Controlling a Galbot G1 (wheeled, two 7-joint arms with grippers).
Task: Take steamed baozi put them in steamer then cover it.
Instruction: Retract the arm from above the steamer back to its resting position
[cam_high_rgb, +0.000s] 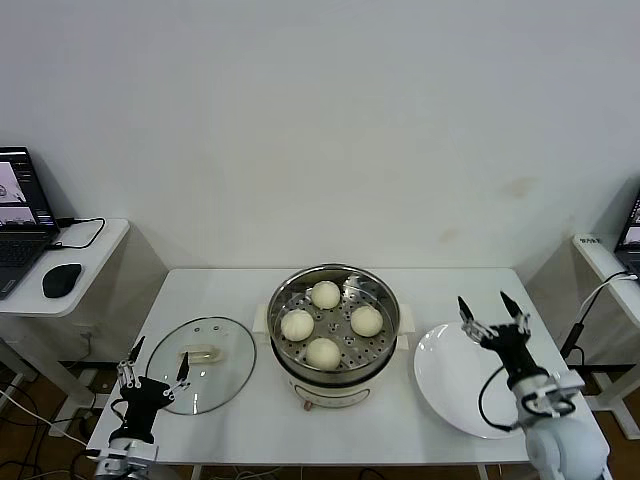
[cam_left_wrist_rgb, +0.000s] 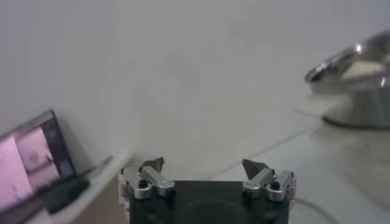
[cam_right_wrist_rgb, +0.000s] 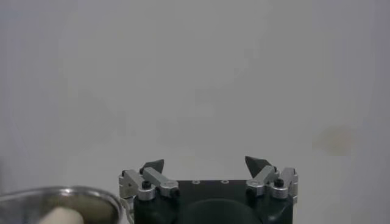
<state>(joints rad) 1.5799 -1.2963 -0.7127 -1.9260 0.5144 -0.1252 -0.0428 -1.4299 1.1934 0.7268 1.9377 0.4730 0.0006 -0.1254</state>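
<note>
We see the steamer (cam_high_rgb: 333, 330) at the centre of the white worktop (cam_high_rgb: 220, 285), and we use it as our landmark. All four steamed baozi (cam_high_rgb: 325, 294) sit inside its perforated steel basket, spaced apart in a rough ring, an arrangement we judge lets steam pass between them. The loading step therefore appears finished; only the covering remains.

The glass lid (cam_high_rgb: 200, 365) lies flat on the worktop just to the left of the steamer, handle upward, close enough that we judge a short lift and sideways carry would seat it. The left hand (cam_high_rgb: 153, 375) hovers at the lid's near-left edge, fingers spread wide and grasping nothing; we read this as a position ready to take the lid by its central handle.

To the right of the steamer lies the white plate (cam_high_rgb: 450, 385), now bare, presumably where the buns came from. The right hand (cam_high_rgb: 492, 317) is raised over the plate's far side, fingers likewise spread and empty; we judge it idle.

Well to the left of the steamer, on a separate side table (cam_high_rgb: 95, 250), rest a laptop (cam_high_rgb: 20, 220) and a mouse (cam_high_rgb: 61, 279).
</note>
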